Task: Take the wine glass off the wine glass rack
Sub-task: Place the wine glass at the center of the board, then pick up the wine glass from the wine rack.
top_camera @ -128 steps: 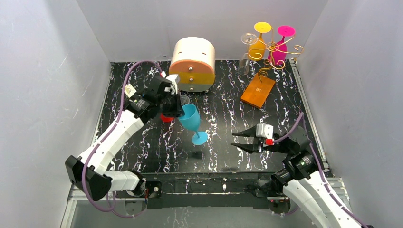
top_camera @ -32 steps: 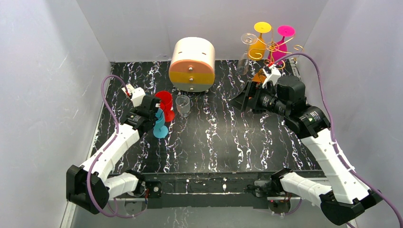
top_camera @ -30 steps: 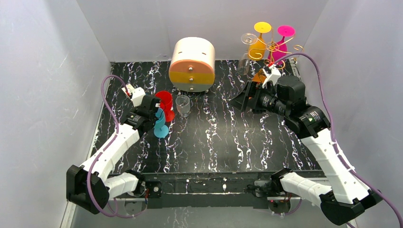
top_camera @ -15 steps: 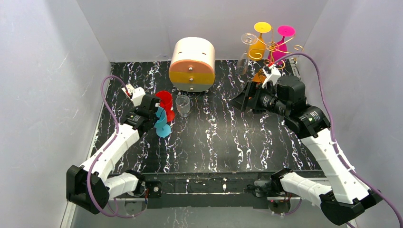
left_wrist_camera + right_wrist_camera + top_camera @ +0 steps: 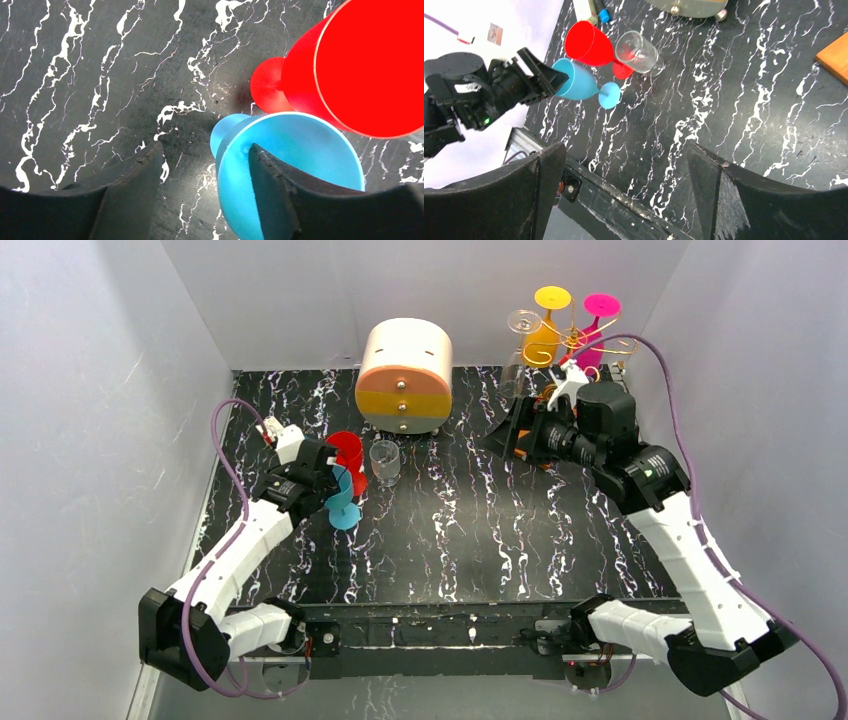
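The wine glass rack (image 5: 572, 341), gold wire with curled arms, stands at the back right. A yellow glass (image 5: 546, 328), a pink glass (image 5: 596, 332) and a clear glass (image 5: 521, 324) hang upside down on it. A corner of its wooden base (image 5: 835, 56) shows. My right gripper (image 5: 499, 442) hovers open and empty just in front of the rack. At the left, a blue wine glass (image 5: 300, 165) stands upright beside a red one (image 5: 370, 65). My left gripper (image 5: 205, 147) is open astride the blue rim, with one finger inside the bowl.
A round cream-and-orange drawer box (image 5: 405, 375) stands at the back centre. A clear glass (image 5: 384, 462) stands right of the red glass (image 5: 348, 454). White walls close in the black marbled table (image 5: 460, 530) on three sides.
My left gripper has opened and let go of the blue glass's rim, and the glass now stands on the table. My right arm has shifted slightly back toward the rack.
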Controlling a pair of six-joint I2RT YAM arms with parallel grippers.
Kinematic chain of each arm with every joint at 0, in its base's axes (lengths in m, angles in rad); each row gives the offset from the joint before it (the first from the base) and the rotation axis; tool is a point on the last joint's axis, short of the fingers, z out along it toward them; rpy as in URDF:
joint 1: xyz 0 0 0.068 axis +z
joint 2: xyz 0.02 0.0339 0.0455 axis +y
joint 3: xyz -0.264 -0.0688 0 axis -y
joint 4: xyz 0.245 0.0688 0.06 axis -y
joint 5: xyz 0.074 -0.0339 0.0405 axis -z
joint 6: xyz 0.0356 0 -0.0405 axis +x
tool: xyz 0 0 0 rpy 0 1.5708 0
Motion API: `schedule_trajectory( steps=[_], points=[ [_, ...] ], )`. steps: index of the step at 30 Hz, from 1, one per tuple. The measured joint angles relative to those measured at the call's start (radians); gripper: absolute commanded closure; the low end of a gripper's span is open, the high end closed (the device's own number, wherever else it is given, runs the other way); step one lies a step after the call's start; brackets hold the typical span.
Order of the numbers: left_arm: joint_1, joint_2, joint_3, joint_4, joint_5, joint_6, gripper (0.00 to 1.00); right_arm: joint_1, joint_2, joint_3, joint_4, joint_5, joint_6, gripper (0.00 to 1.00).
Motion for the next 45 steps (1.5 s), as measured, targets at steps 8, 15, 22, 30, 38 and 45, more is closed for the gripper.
schedule_trajectory(
  steps=[8, 15, 22, 30, 38, 45],
  points=[
    [0.0, -0.031, 0.074, -0.063, -0.024, -0.006, 0.02, 0.0, 0.109, 0.152, -0.039, 0.127, -0.022, 0.01],
    [0.0, -0.085, 0.152, -0.101, -0.026, 0.014, 0.02, -0.015, 0.258, 0.406, -0.076, 0.298, -0.064, 0.06],
    [0.002, -0.11, 0.238, -0.104, 0.049, 0.082, 0.02, -0.107, 0.398, 0.595, -0.071, 0.397, -0.112, 0.1],
    [0.004, -0.122, 0.291, -0.071, 0.219, 0.157, 0.02, -0.28, 0.526, 0.669, -0.034, 0.327, -0.105, 0.24],
    [0.004, -0.116, 0.325, -0.044, 0.335, 0.191, 0.02, -0.378, 0.65, 0.72, 0.047, 0.164, -0.033, 0.36],
    [0.004, -0.116, 0.325, -0.035, 0.37, 0.197, 0.02, -0.383, 0.767, 0.784, 0.083, 0.084, 0.003, 0.38]
  ],
)
